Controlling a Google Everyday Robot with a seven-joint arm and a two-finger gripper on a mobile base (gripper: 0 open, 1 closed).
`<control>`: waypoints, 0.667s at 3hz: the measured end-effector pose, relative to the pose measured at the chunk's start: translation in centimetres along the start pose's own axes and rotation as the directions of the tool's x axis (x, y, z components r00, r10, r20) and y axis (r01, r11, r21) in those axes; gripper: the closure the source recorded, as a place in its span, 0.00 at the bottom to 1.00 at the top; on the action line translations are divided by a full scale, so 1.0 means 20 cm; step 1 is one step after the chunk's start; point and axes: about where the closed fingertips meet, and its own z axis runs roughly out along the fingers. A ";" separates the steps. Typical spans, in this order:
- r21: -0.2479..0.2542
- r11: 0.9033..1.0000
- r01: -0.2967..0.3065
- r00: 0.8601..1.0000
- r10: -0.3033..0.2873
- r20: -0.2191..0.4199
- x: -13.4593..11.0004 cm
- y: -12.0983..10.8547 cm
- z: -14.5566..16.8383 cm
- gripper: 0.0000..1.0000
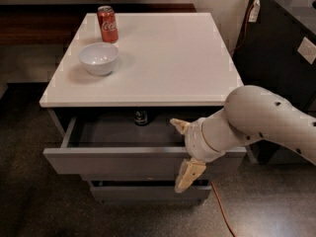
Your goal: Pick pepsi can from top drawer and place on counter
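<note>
Plainly, the top drawer [113,161] stands pulled out from under the counter [163,63], its grey inside open to view. The pepsi can [141,116] stands upright at the back of that drawer, near the middle, dark and partly shaded by the counter's front edge; its markings are hard to make out in the shadow. The gripper [177,154] hangs at the right part of the drawer, on the end of a thick white arm [261,122] that comes in from the right. Its two tan fingers [190,173] are spread wide apart and hold nothing: one points up over the drawer's inside, the other hangs down in front of the drawer's face. The gripper is well apart from the pepsi can, to the can's right and nearer the drawer's front. On the counter a white bowl [98,58] sits near the left edge, and a red Coca-Cola can [107,23] stands upright just behind it. Below, a lower drawer [143,191] juts out a little. An orange cable [223,212] runs across the dark floor.
</note>
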 end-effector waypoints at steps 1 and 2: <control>-0.033 0.999 -0.028 1.000 0.027 -0.012 0.06 -0.07 0.10 0.00; -0.088 0.994 -0.064 0.997 0.061 -0.038 0.14 -0.11 0.26 0.02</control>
